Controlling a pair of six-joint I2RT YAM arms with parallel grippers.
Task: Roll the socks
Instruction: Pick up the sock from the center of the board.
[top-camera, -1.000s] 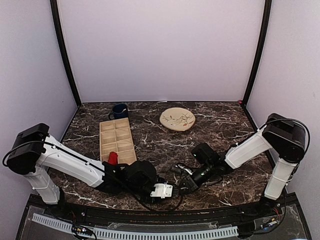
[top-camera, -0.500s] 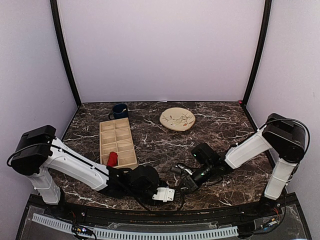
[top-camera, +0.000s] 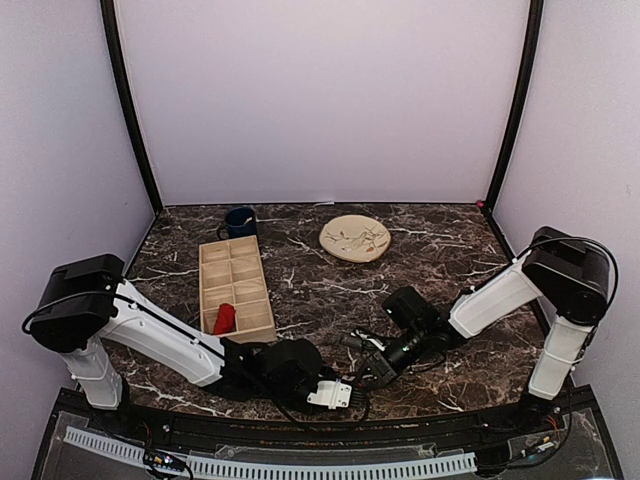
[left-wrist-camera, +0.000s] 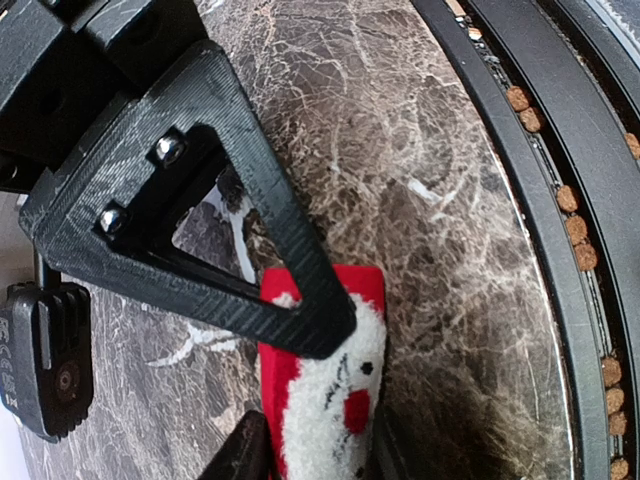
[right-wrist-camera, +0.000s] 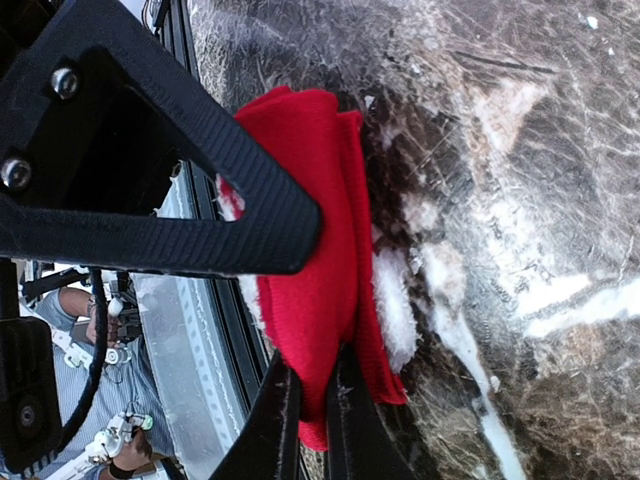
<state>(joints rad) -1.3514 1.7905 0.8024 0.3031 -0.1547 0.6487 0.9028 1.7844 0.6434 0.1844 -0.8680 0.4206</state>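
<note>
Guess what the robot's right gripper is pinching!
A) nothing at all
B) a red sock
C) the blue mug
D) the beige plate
B: in the right wrist view, the right gripper has its jaws closed on the folded fabric of a red sock.

Sock (left-wrist-camera: 325, 430) partly off-frame, apparently.
</note>
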